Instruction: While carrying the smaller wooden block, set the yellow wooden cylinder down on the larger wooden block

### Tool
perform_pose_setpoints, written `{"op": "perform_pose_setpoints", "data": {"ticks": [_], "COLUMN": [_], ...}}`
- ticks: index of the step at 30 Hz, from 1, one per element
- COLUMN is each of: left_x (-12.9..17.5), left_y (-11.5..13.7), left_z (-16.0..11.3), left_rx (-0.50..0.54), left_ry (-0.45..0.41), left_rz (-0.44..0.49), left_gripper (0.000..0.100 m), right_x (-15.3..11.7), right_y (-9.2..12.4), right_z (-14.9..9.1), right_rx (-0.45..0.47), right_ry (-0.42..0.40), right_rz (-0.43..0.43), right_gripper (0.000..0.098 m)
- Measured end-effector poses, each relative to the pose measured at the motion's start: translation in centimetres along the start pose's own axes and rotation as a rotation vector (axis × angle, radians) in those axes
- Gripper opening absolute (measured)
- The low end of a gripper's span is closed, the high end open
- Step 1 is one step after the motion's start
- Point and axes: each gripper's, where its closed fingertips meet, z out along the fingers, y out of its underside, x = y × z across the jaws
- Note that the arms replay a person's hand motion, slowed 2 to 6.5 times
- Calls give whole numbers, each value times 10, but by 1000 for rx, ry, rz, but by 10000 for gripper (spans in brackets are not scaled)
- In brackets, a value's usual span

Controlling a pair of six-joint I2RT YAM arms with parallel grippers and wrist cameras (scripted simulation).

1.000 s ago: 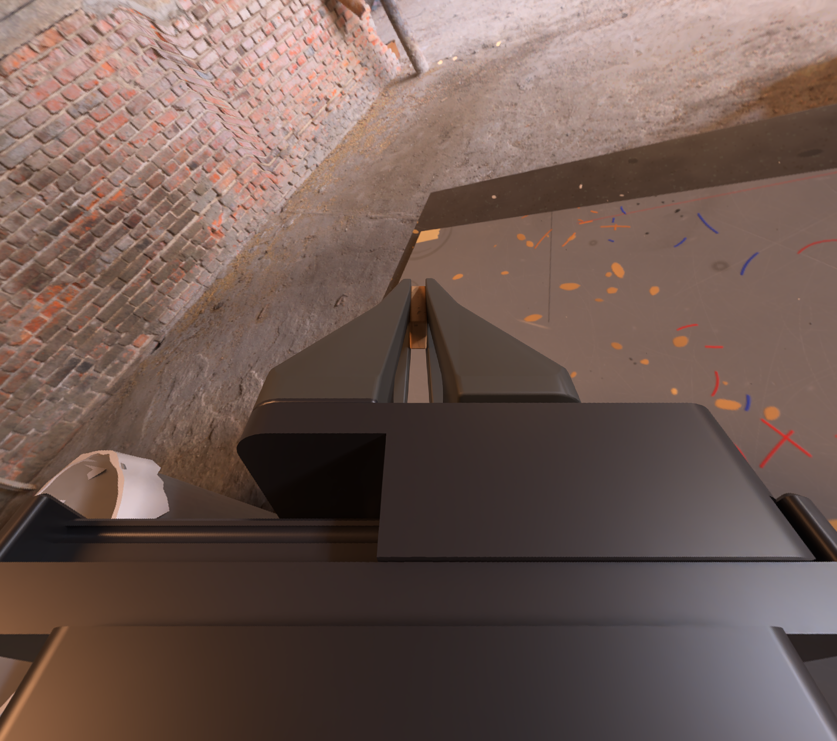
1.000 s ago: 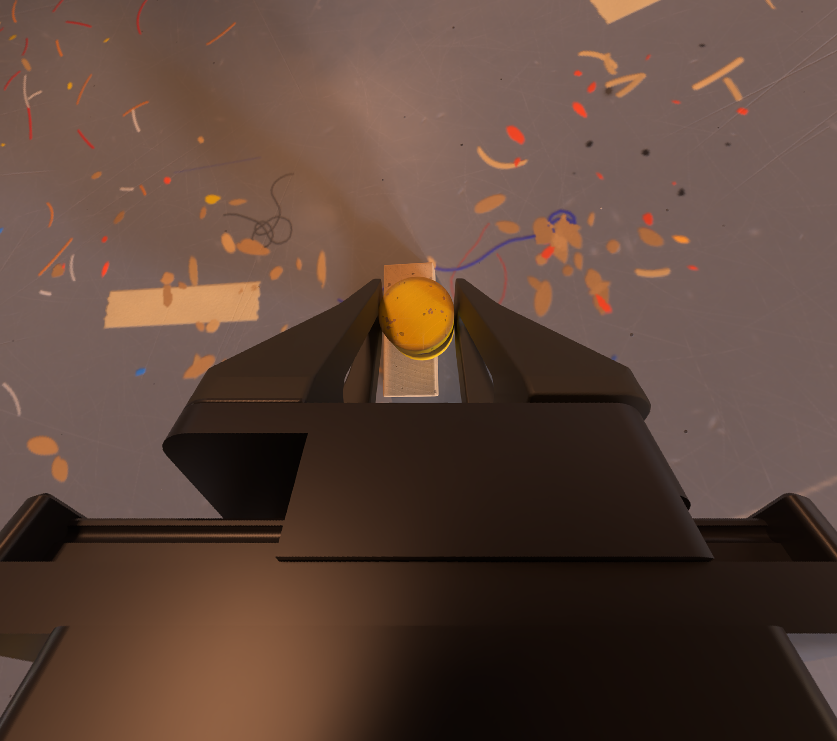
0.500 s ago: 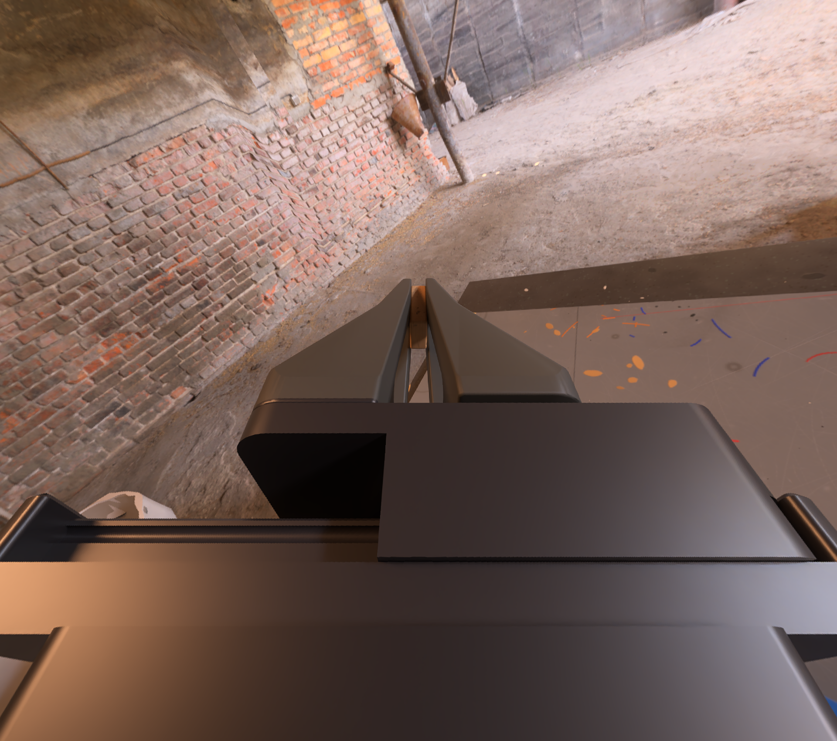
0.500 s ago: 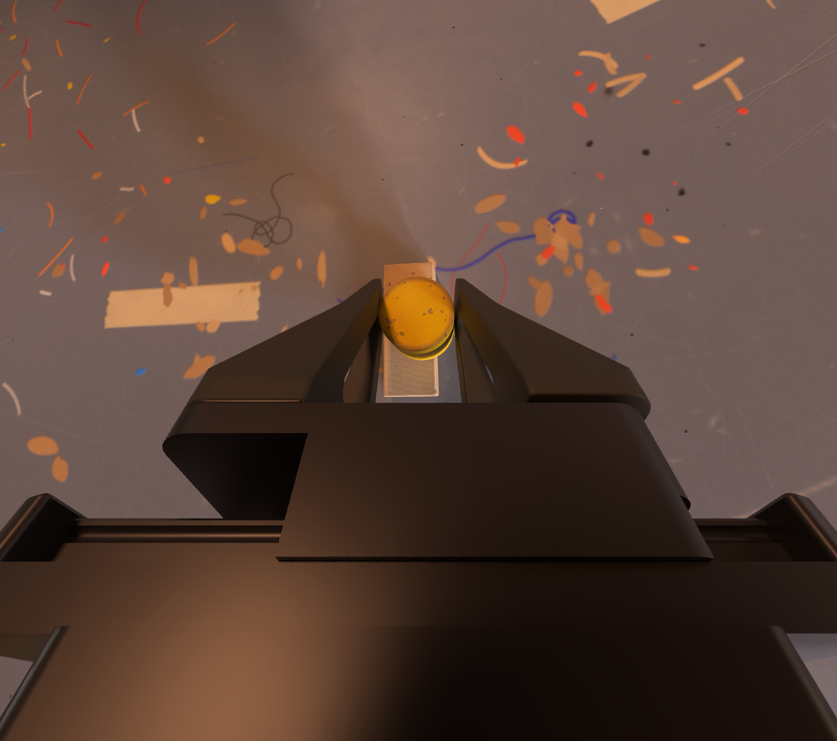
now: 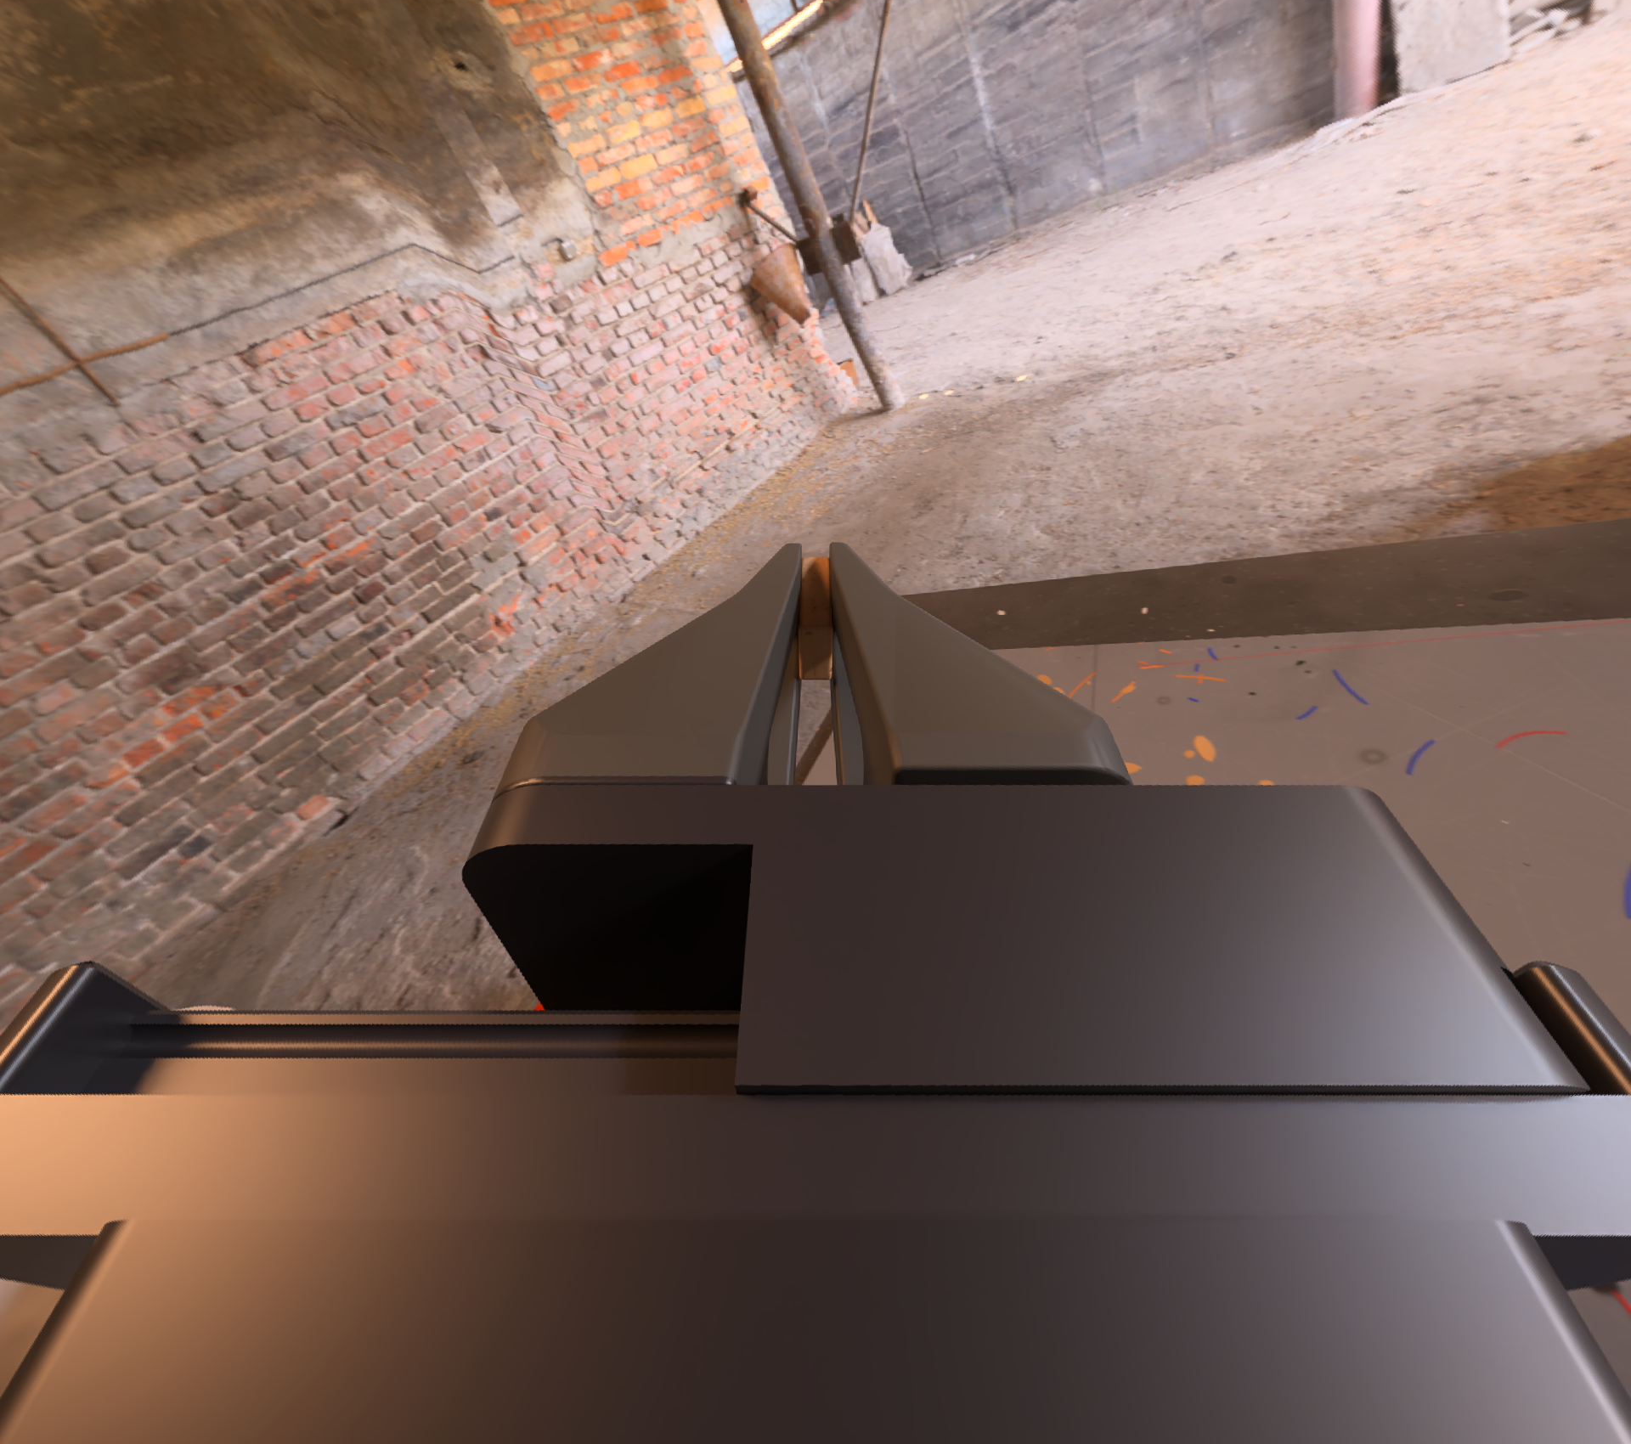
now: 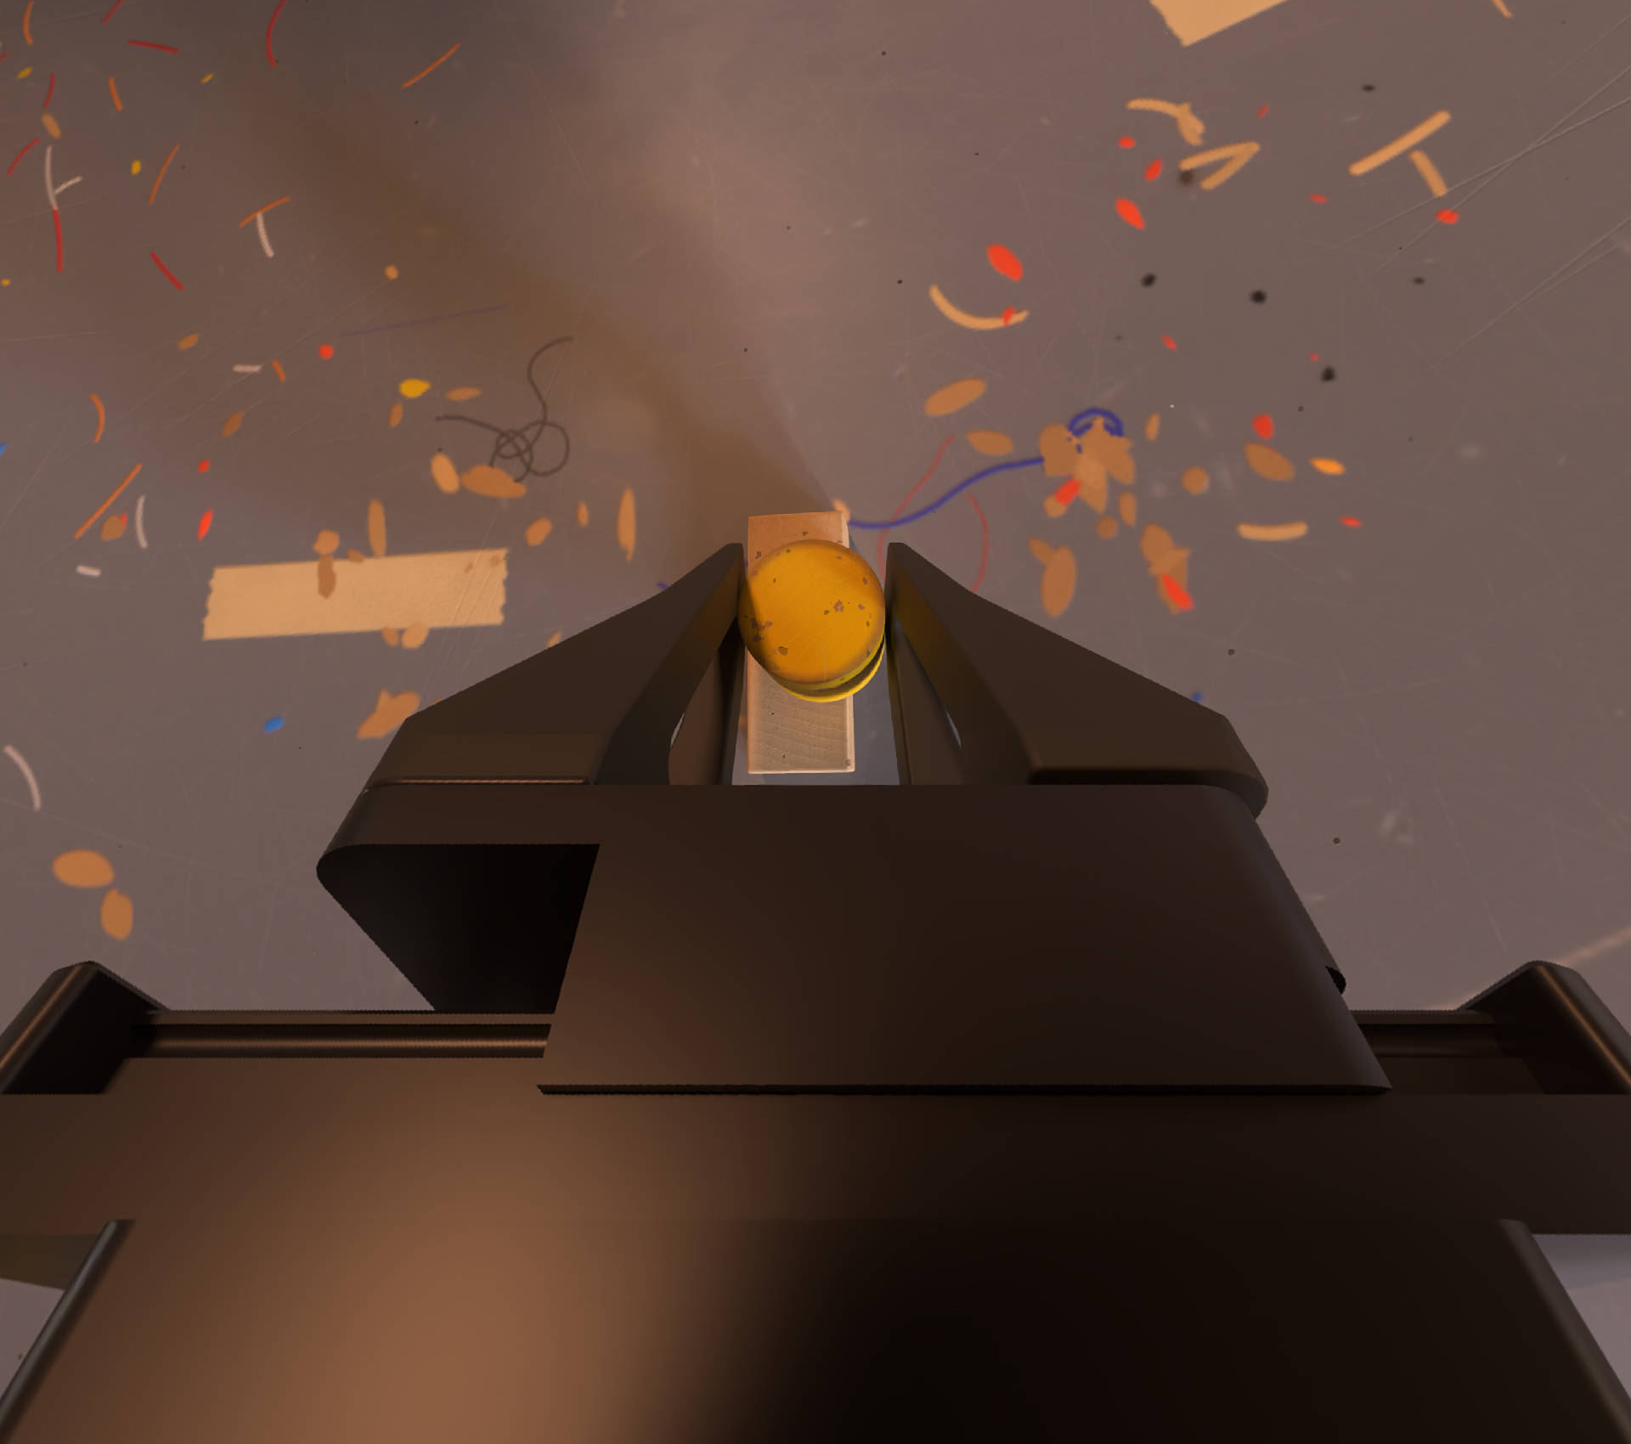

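yellow wooden cylinder (image 6: 810, 623): upright, speckled, over larger wooden block (image 6: 801, 731) | larger: pale, flat on table | smaller wooden block (image 5: 815, 618): thin, aloft

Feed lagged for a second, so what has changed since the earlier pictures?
The left pincer has tilted up and away from the table, still clamping the smaller wooden block. The right pincer has not moved: it still holds the yellow wooden cylinder over the larger wooden block.
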Motion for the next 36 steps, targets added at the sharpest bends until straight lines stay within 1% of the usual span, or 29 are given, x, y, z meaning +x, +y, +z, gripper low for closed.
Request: {"op": "perform_pose_setpoints", "data": {"ticks": [3,5,8,13,18,20,23,25,26,31,33,36], "left_x": [2,-1,-7,-4,-11,-9,-4,-4,-5,-7,-6,-2], "left_y": [1,0,-5,-6,-13,-9,6,9,8,-8,-8,-3], "left_z": [-2,-2,-3,-5,-8,-7,-3,-1,-1,-6,-6,-5], "left_rx": [-16,-19,9,19,58,39,-39,-61,-54,43,48,18], "left_ry": [28,21,-6,27,1,10,38,43,43,58,65,78], "left_rz": [-18,-21,-33,-72,-90,-85,-84,-98,-107,-164,-162,-139], "left_gripper": [52,52,51,52,51,52,52,52,52,52,51,52], "right_x": [0,0,0,0,1,1,1,1,0,0,0,0], "right_y": [0,0,0,0,0,0,0,1,1,1,1,1], "right_z": [0,0,0,0,0,0,0,0,0,0,0,0], "right_rx": [0,0,0,-1,-1,-1,-1,-1,-1,0,-1,-2], "right_ry": [0,1,1,2,2,2,3,3,3,6,8,9], "right_rz": [0,-1,-2,-2,-2,-2,-2,-3,-3,-7,-9,-10], "right_gripper": [265,265,265,265,265,265,265,265,265,265,265,265]}}
